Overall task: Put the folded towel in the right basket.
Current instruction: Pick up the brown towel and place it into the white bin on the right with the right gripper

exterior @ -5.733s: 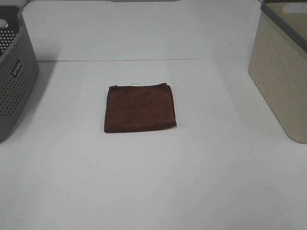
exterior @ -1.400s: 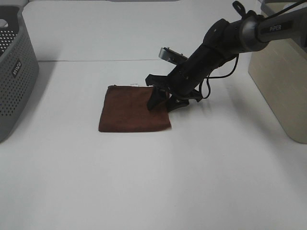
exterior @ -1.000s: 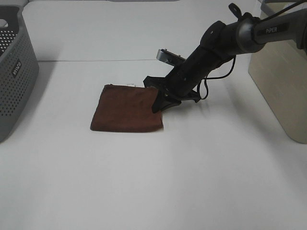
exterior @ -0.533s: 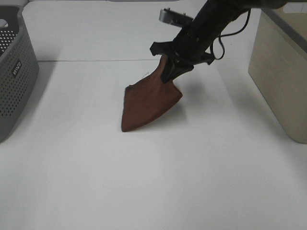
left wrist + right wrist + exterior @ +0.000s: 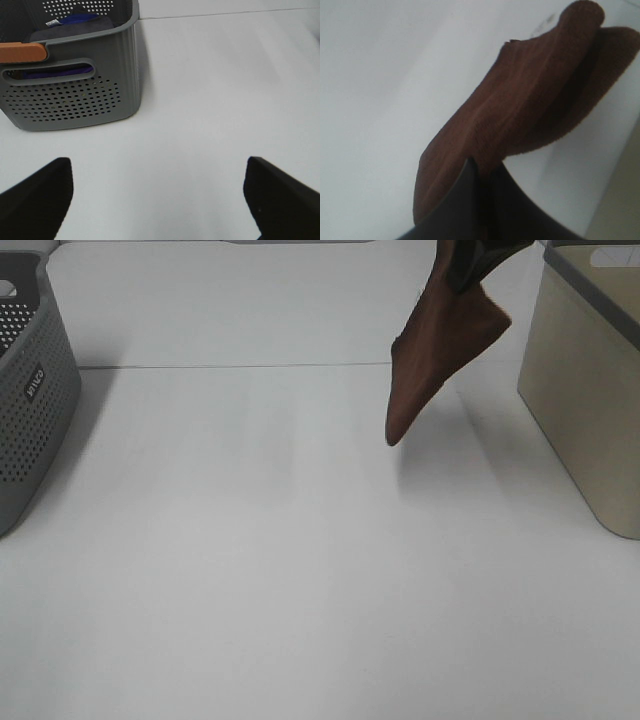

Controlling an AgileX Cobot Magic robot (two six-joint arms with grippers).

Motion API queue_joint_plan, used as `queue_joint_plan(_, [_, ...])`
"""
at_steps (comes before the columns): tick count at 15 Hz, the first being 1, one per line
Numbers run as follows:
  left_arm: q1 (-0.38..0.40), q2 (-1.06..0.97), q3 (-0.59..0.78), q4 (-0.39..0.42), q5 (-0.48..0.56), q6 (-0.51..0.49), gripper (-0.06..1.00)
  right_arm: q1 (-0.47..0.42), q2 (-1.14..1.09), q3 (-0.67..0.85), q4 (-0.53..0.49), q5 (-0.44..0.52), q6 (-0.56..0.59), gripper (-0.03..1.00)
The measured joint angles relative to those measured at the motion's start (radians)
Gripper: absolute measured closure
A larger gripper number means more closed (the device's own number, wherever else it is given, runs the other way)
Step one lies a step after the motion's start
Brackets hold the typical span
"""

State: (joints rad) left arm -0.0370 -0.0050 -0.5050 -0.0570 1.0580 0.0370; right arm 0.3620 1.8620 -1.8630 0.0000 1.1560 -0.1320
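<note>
The folded brown towel (image 5: 432,352) hangs in the air at the top right of the exterior view, well above the table and just left of the beige right basket (image 5: 588,390). My right gripper (image 5: 476,262) is shut on its upper edge; only its tips show at the top edge of that view. In the right wrist view the towel (image 5: 520,130) droops from the closed fingers (image 5: 470,210). My left gripper (image 5: 157,200) is open and empty over bare table; its two dark fingertips (image 5: 35,195) stand wide apart.
A grey perforated basket (image 5: 30,390) stands at the far left; in the left wrist view this basket (image 5: 70,95) holds dark blue cloth and has an orange item over its rim. The white table (image 5: 300,570) spans the middle.
My right gripper has lifted the towel off the table and carried it up and to the right, toward the beige basket. The arm has mostly left the exterior view.
</note>
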Motion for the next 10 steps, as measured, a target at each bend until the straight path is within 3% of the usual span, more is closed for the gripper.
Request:
queue_joint_plan(4, [0.0,0.0,0.0,0.0,0.0,0.0,0.07,-0.052,-0.08,0.0,-0.082,0.011,0.001,0.97])
queue_joint_plan(10, [0.0,0.0,0.0,0.0,0.0,0.0,0.07,-0.39,-0.119,0.0,-0.009,0.029,-0.019,0.97])
